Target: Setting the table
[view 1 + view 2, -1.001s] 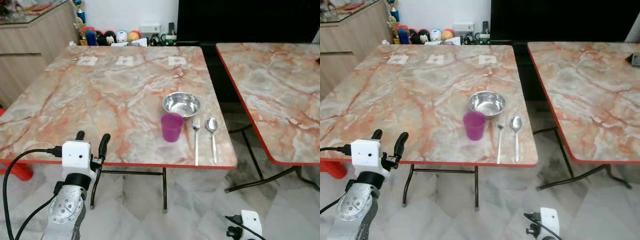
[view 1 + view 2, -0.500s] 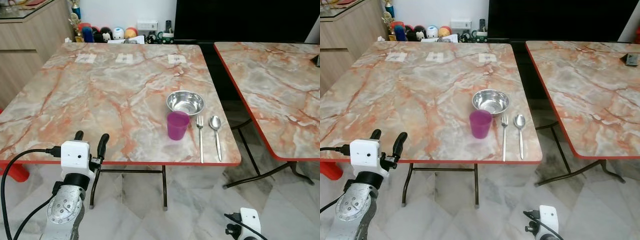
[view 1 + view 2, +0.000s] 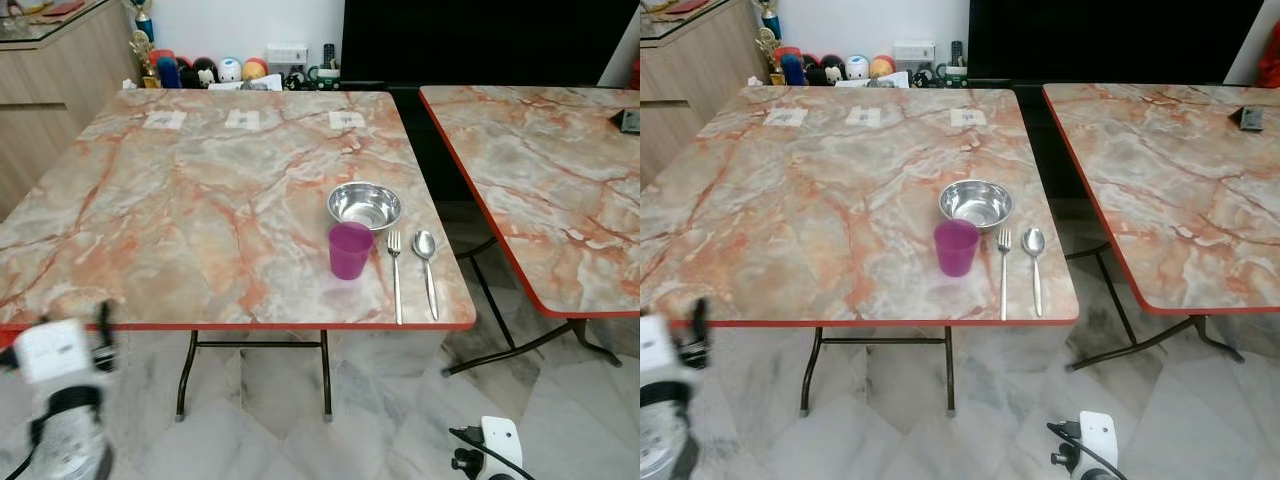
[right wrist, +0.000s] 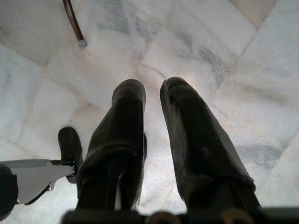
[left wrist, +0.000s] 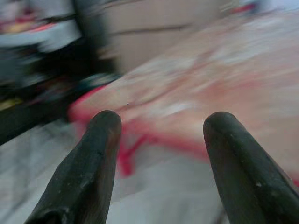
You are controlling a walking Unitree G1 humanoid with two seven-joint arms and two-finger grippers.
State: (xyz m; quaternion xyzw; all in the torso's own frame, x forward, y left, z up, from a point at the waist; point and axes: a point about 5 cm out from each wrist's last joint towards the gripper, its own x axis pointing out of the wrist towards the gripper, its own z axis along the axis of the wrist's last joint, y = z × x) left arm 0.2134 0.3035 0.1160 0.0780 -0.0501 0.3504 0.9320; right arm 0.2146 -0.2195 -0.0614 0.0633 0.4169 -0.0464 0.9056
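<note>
Purple cup right of frame centre on marble surface, just below steel bowl, fork and spoon side by side to its right, left pincer spread wide, empty, blurred at lower left, right pincer narrow, empty, over tiled floor.

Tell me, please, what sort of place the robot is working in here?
Probably a home dining area: two marble-patterned folding tables stand on a marble tile floor, one set with a steel bowl, purple cup, fork and spoon; toy figures line the wall.
</note>
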